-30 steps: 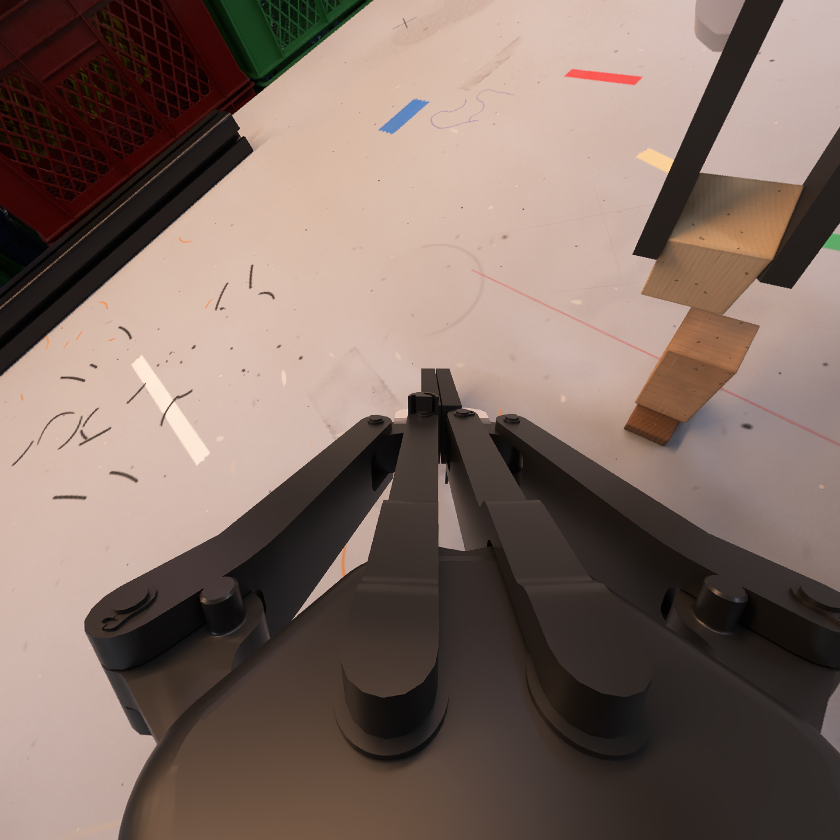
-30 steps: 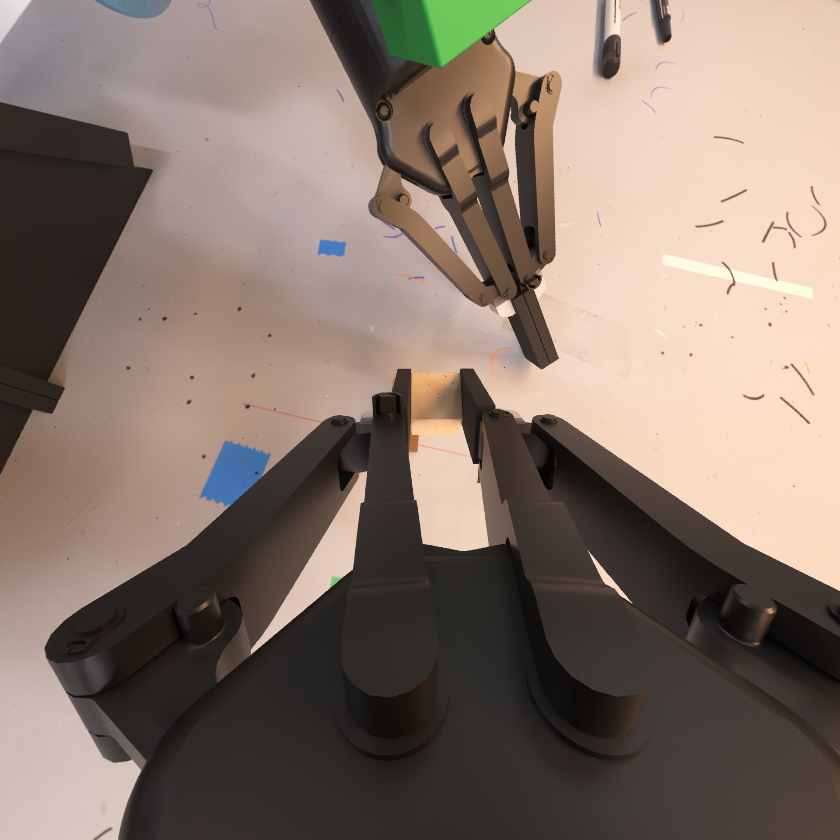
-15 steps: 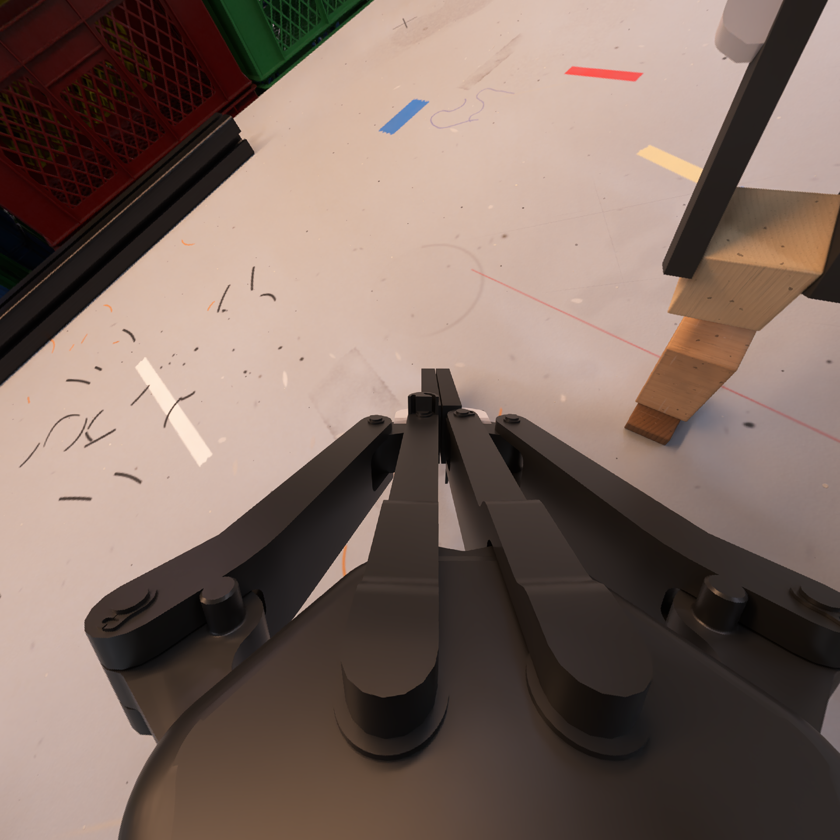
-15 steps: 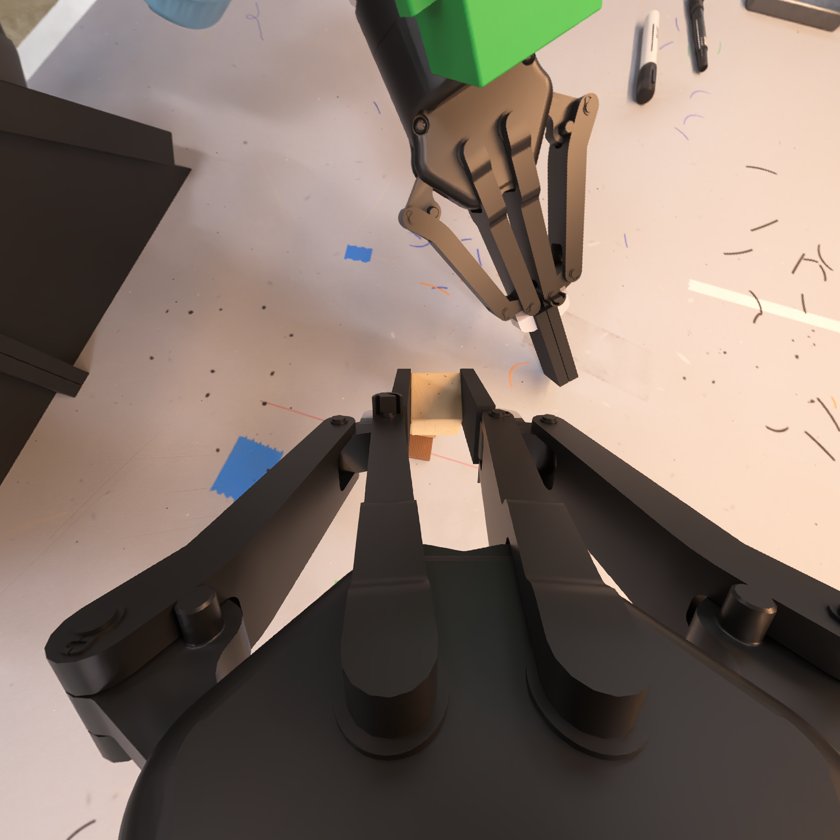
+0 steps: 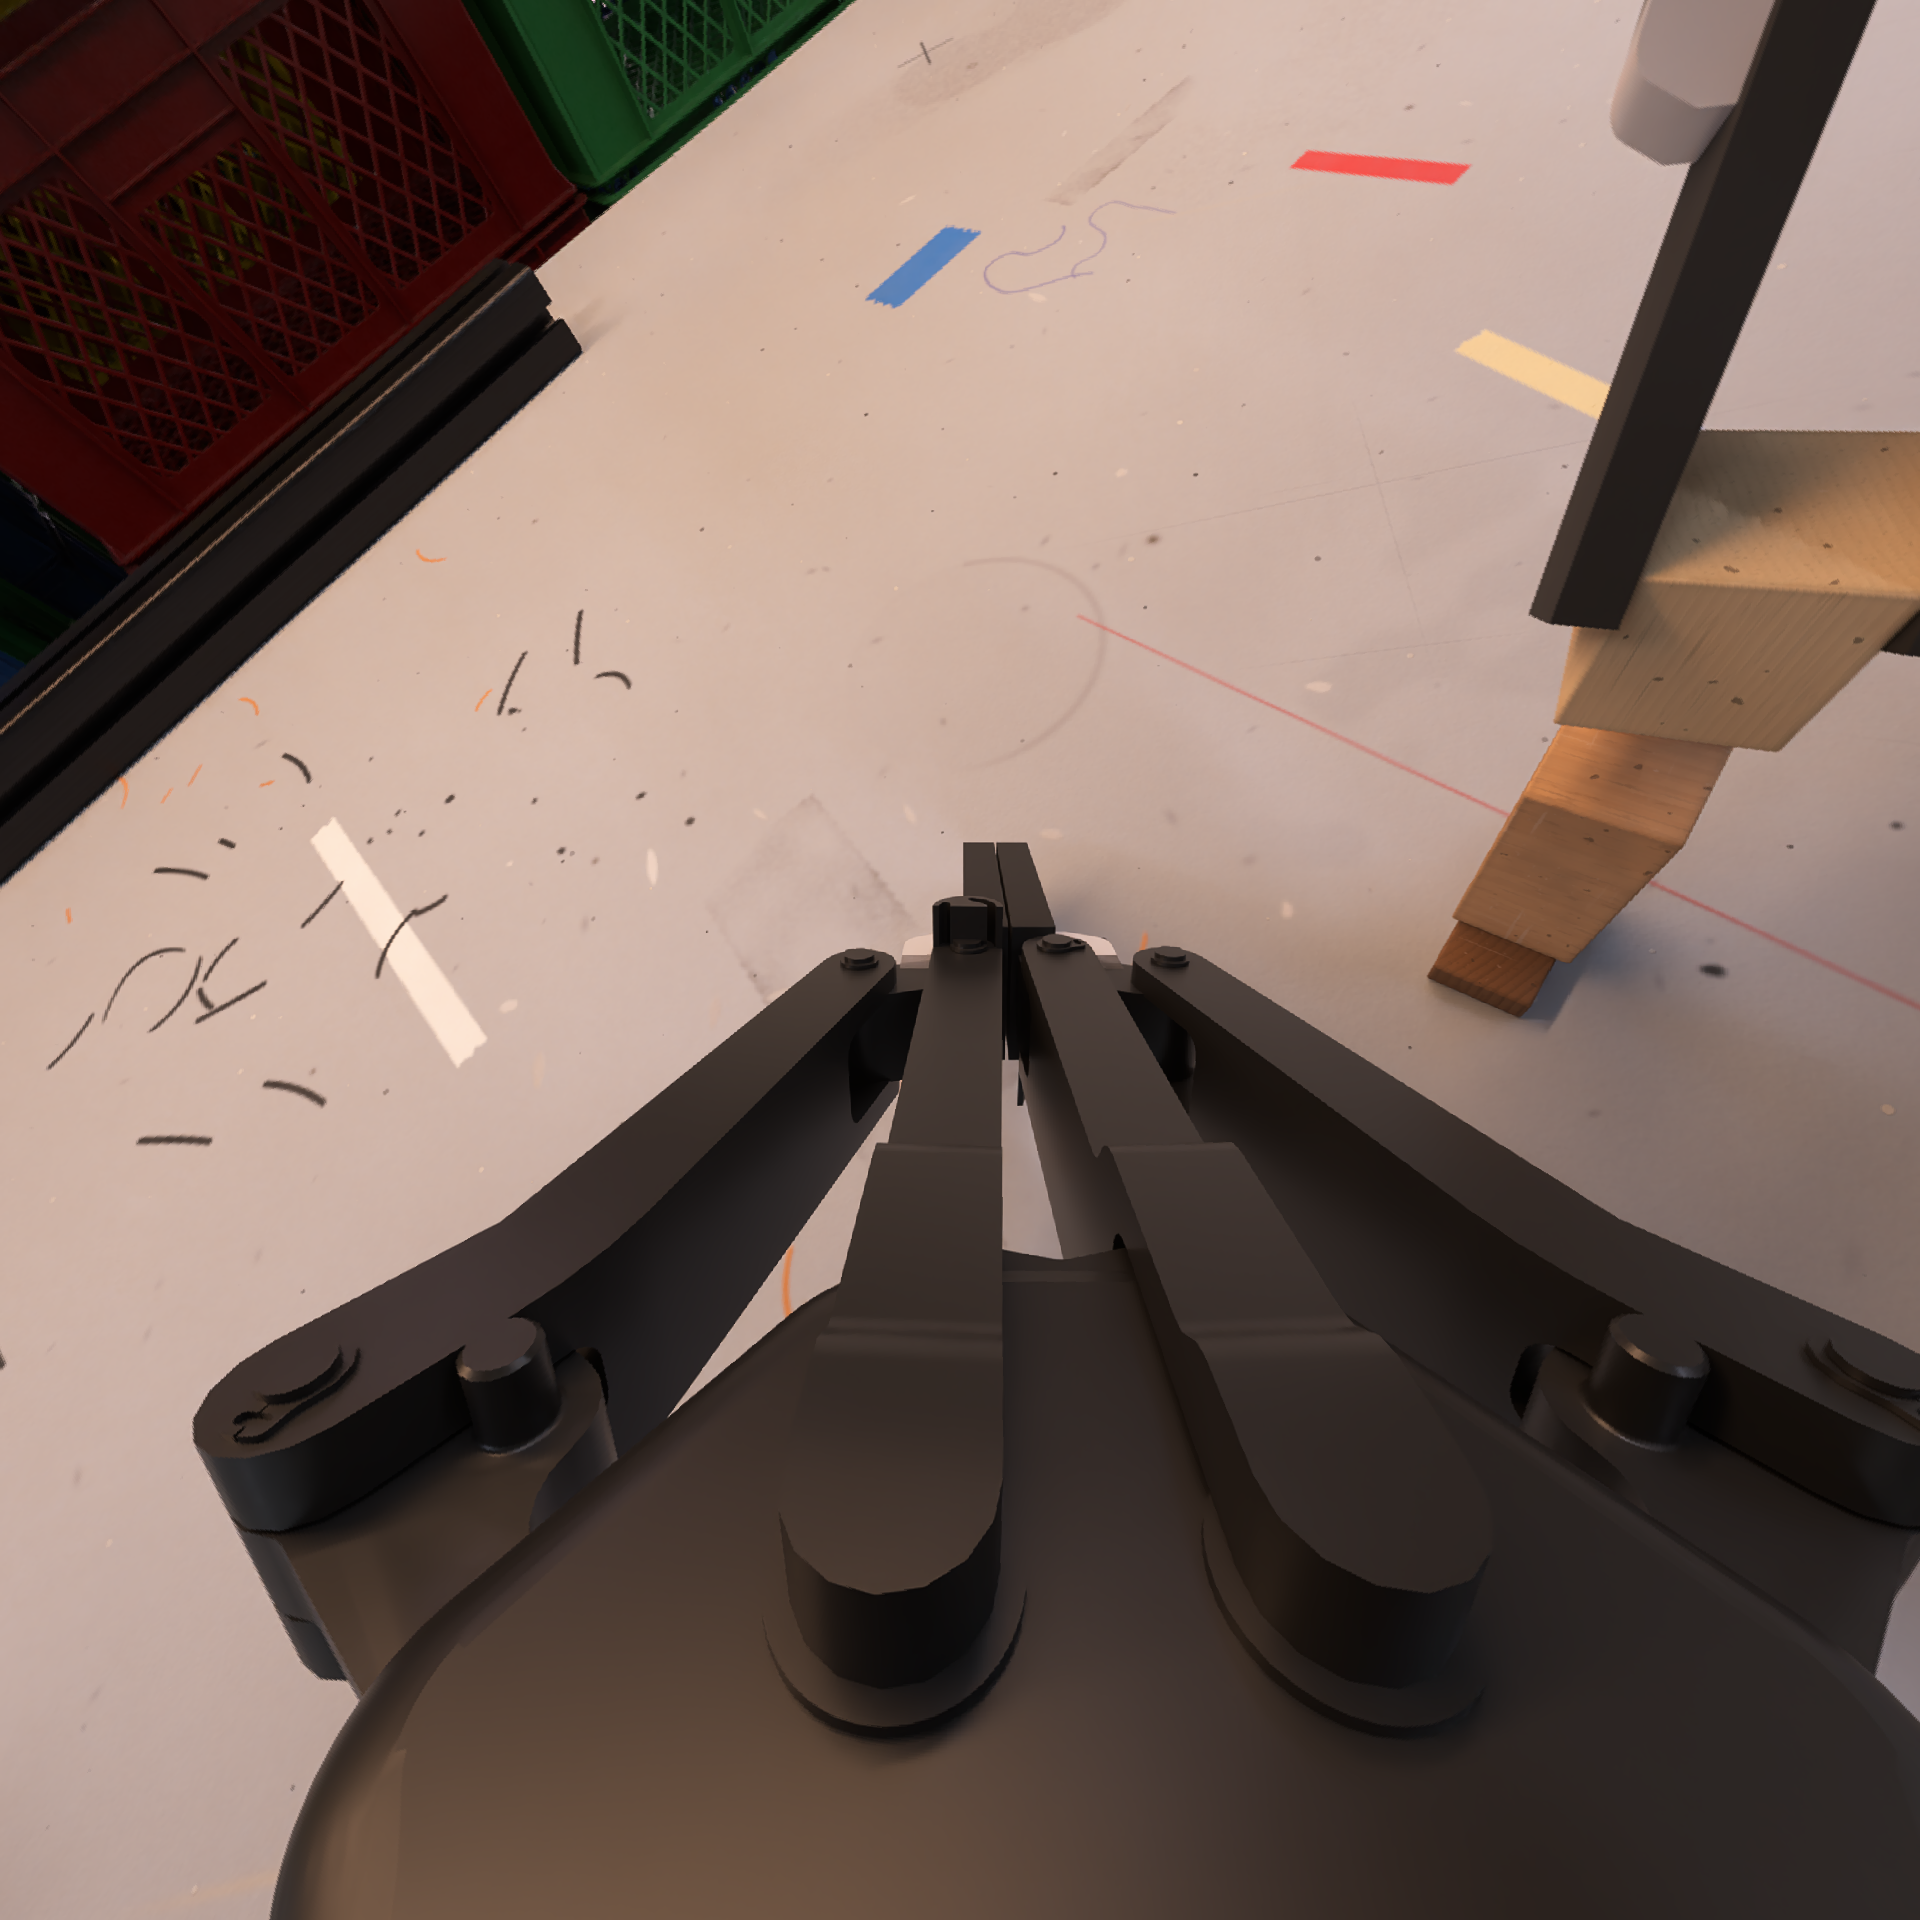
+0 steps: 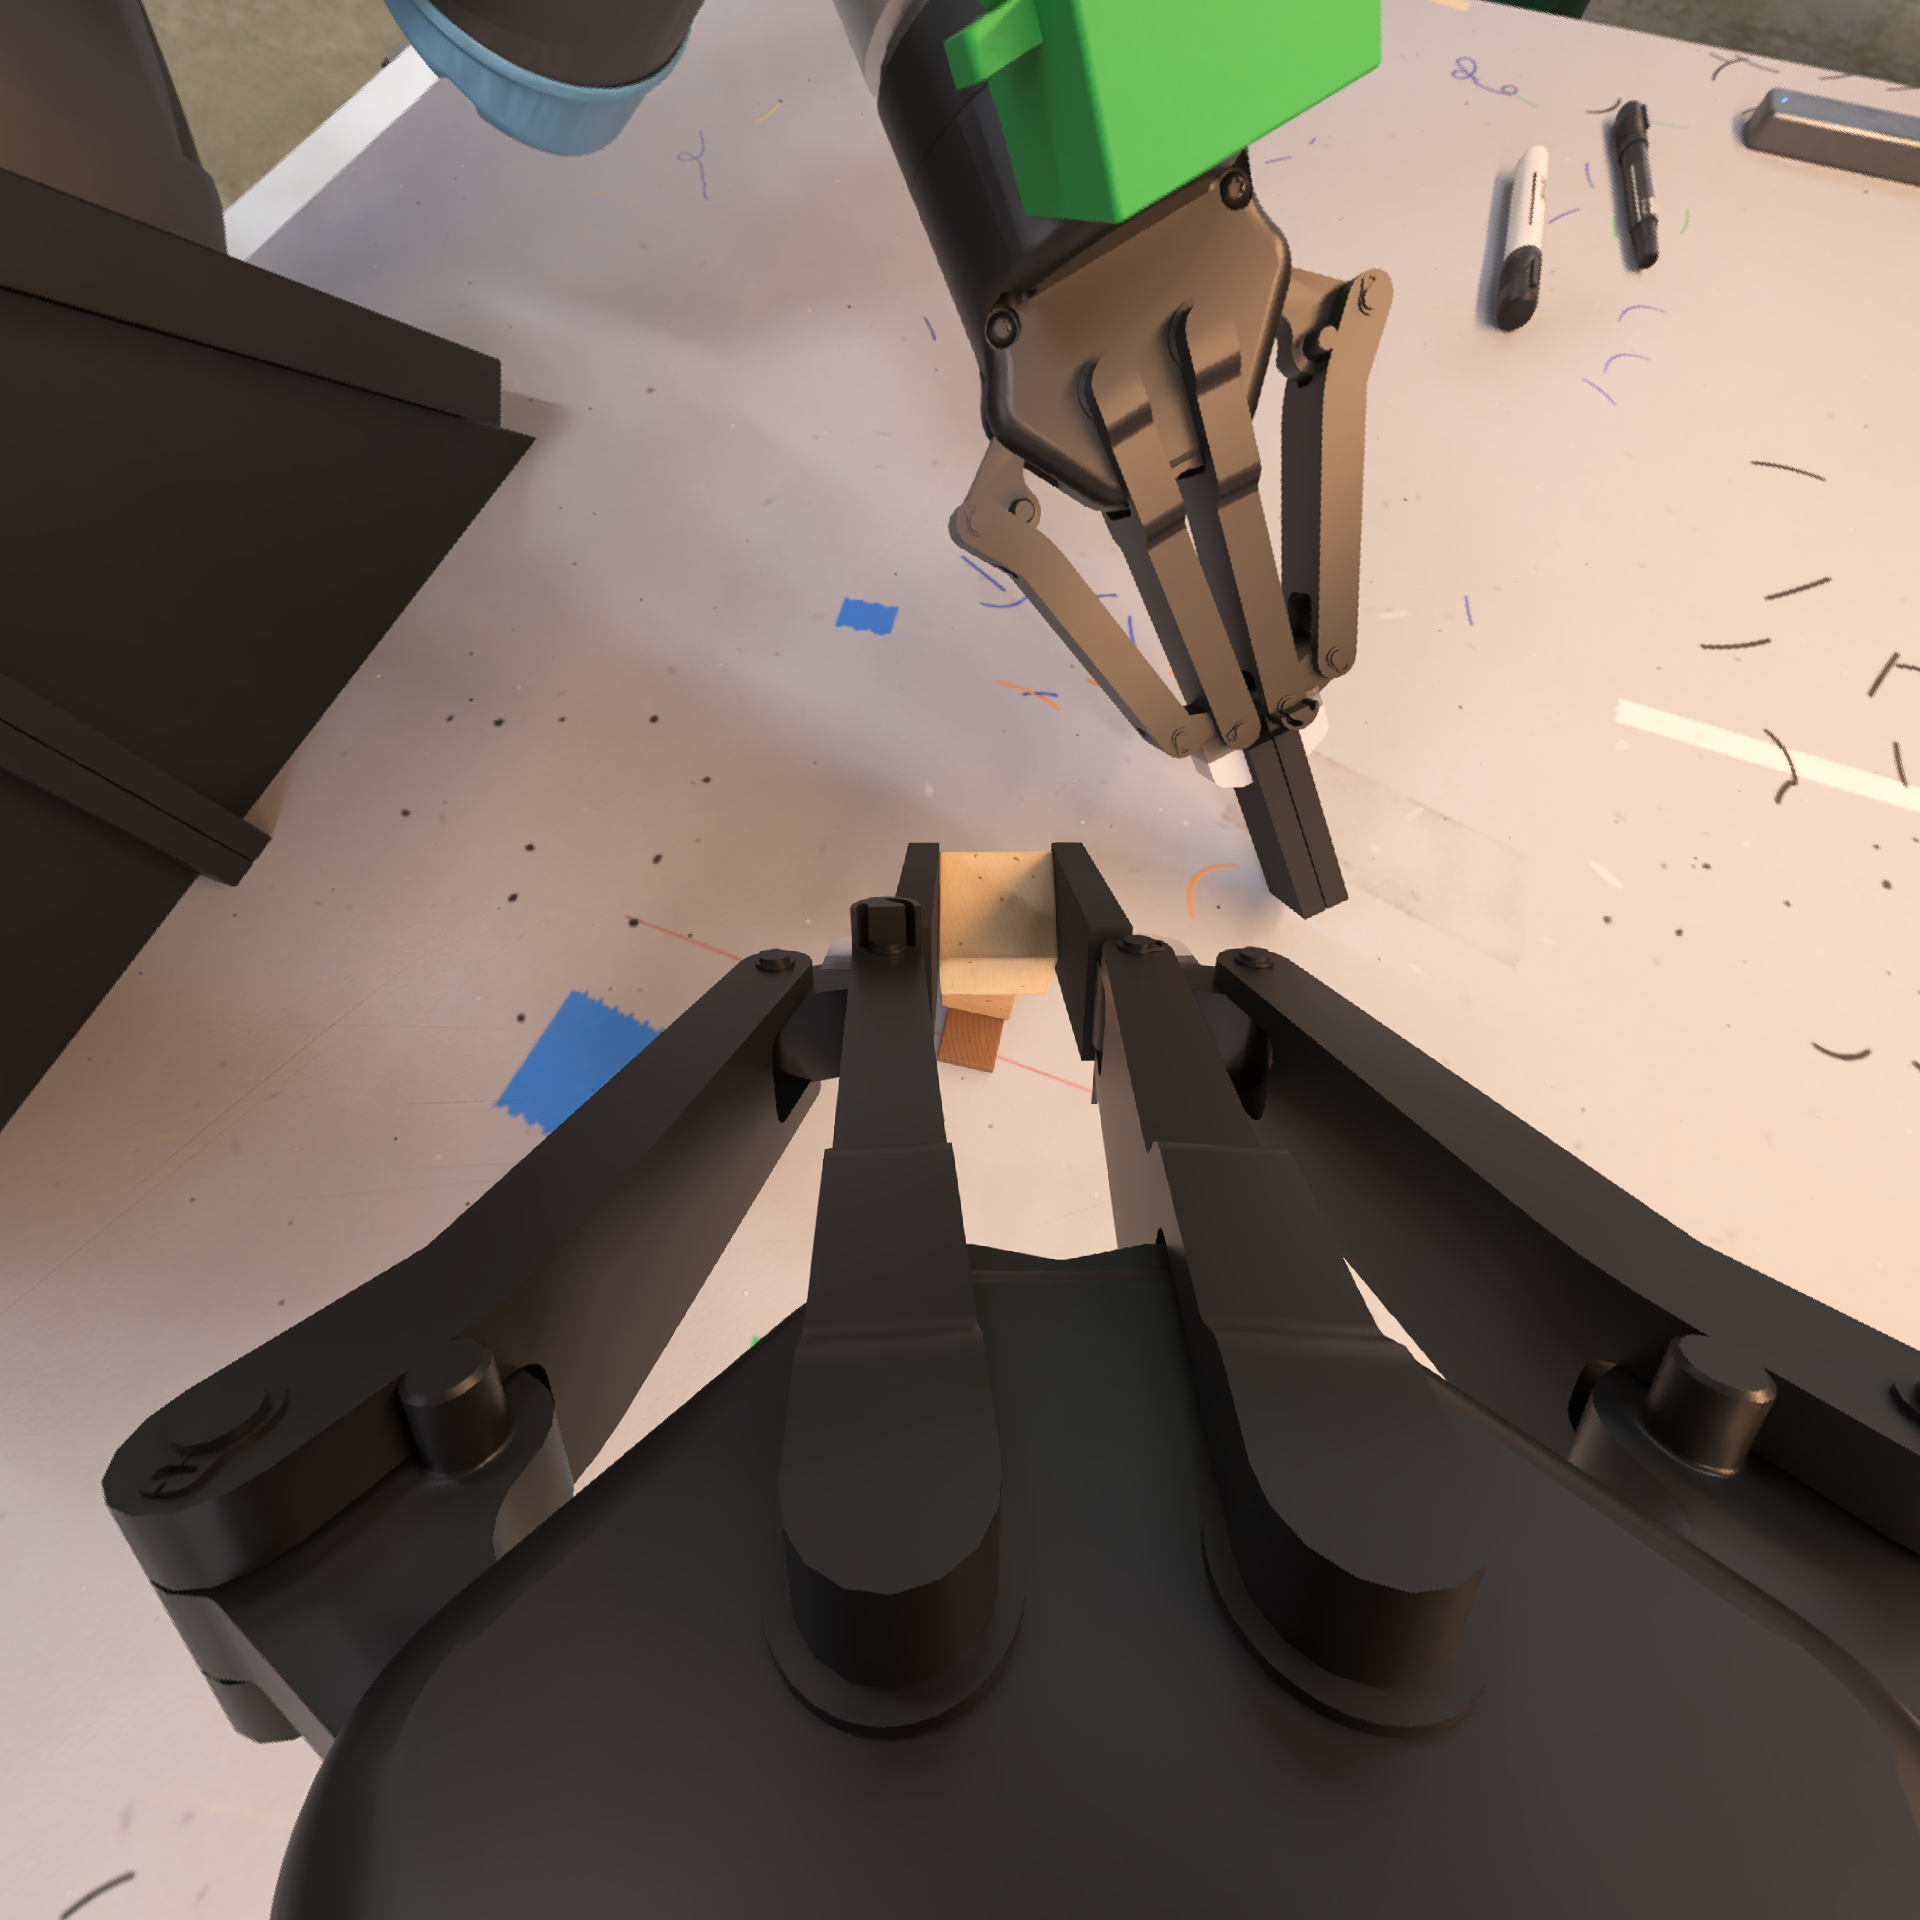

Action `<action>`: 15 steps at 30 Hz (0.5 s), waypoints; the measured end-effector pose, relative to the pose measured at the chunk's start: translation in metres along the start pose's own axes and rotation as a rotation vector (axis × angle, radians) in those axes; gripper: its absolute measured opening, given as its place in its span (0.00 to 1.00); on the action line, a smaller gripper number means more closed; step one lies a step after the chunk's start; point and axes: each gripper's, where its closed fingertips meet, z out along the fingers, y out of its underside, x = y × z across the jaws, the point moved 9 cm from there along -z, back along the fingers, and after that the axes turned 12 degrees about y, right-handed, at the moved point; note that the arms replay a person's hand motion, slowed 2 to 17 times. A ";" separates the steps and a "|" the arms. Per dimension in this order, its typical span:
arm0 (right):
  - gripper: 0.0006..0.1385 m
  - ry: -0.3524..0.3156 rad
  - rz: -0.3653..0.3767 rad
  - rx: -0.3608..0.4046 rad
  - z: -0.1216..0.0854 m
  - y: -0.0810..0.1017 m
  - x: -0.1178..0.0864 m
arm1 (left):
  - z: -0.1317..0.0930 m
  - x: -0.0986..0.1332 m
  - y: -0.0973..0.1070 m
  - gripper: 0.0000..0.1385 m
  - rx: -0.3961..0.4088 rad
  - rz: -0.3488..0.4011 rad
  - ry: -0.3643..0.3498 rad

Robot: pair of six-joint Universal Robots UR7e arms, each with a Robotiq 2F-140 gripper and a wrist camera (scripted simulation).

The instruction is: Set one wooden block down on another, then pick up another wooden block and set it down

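Right now the right pincer [image 6: 995,914] is closed on a pale square-edged wooden block [image 6: 995,920], one black finger pressed flat against each side. That block is held in the air above a stack: beneath it is a mid-tan wooden block [image 5: 1590,831], and under that a thin, darker reddish-brown wooden block [image 5: 1491,968] lying on the off-white scuffed surface [image 5: 831,468]. From the left wrist view the pale block appears still held above the tan one, overhanging it, not yet set down. A thin red line drawn on the surface passes by the foot of the stack.

The left pincer [image 5: 1000,883] holds nothing; its two fingers are pressed together, tips just above the surface, near the stack but apart from it. In the right wrist view it hangs beyond the held block, with a bright green box-shaped housing [image 6: 1174,94] mounted above it.

Farther off, a dark red plastic lattice crate [image 5: 208,260] and a green plastic lattice crate [image 5: 665,73] stand at the surface's edge. Two marker pens, one white-bodied [image 6: 1519,239] and one black [image 6: 1634,182], lie well away from the blocks, among scattered strips of coloured tape and pen scribbles.
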 end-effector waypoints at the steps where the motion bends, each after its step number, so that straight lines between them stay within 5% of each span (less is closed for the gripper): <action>1: 0.20 0.003 0.002 0.001 0.000 0.001 0.001 | 0.000 0.000 0.000 0.00 0.000 0.000 0.000; 15: 0.20 -0.033 -0.013 -0.002 0.008 0.006 0.002 | 0.000 0.000 0.000 0.00 0.001 -0.002 0.002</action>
